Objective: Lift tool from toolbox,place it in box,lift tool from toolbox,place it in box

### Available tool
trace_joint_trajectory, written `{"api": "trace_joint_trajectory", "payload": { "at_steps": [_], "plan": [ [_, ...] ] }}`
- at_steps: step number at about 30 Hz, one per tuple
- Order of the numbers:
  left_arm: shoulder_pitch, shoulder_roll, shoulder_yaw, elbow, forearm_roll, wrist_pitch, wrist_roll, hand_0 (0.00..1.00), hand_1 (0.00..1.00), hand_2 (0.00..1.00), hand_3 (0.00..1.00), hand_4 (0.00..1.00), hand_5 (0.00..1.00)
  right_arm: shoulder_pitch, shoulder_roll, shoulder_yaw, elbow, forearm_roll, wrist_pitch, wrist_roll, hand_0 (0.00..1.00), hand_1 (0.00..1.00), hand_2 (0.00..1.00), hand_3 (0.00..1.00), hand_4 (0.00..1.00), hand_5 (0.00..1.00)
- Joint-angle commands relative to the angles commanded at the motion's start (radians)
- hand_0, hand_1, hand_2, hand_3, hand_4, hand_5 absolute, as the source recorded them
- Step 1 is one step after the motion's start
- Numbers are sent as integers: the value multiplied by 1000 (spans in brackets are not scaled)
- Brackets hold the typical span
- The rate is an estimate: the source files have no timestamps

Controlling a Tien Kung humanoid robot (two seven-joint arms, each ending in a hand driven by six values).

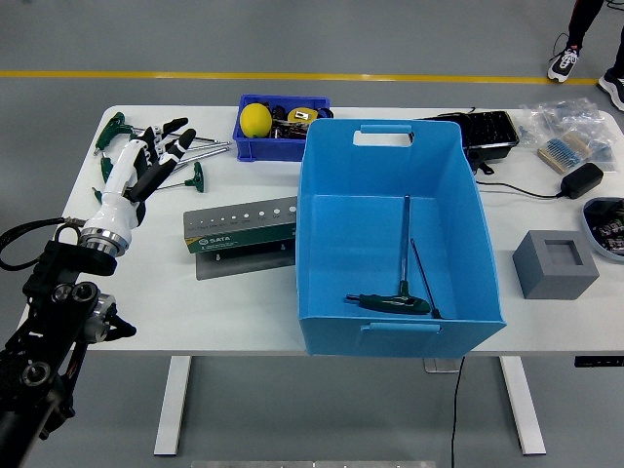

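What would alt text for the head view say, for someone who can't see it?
A robot's white left hand, fingers spread and empty, hovers over green-handled T-wrenches at the far left of a white table. To its right a large blue box holds two T-handled tools, with a grey tool holder between them.

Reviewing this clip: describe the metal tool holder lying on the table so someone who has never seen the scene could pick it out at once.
Start at the big blue box in the middle of the white table. Just to its left lies the tool holder, a long grey metal bar with a row of small holes along its top and a green label strip on its front. The green-handled T-wrenches behind it are loose tools; the holder is the only flat grey piece.
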Motion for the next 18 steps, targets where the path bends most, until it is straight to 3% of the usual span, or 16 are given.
{"api": "trace_joint_trajectory", "payload": {
  "at_steps": [5, 8, 10, 15, 16, 18],
  "plan": [
    [103, -1, -61, -23, -39, -6, -2, 792, 778, 867, 787, 856, 720, 0, 0, -7, 0, 11, 2, 4, 716, 688, 733, 550, 782, 711],
    [130, 6, -67, -31, -61, -21, 5, 792, 778, 867, 787, 856, 720, 1, 0, -10, 0, 14, 3, 5, 716, 688, 733, 550, 782, 711],
    [136, 4, -73, -32, -95, -47, 10, 807, 797, 893, 794, 857, 727, 2, -1, -11, 0, 15, 4, 6, 717, 687, 733, 551, 782, 712],
    [127, -9, -82, -21, -218, -159, 17, 807, 797, 893, 794, 857, 727, 5, -2, -5, 0, 0, 3, 2, 717, 687, 733, 551, 782, 712],
    [124, -11, -80, -20, -230, -169, 15, 814, 810, 913, 803, 863, 799, 5, -2, -5, 0, 2, 3, 3, 716, 687, 733, 550, 782, 712],
    [120, -13, -77, -20, -239, -181, 13, 814, 810, 913, 803, 863, 799, 5, -2, -7, 0, 7, 2, 4, 716, 687, 733, 550, 782, 712]
  ]
}}
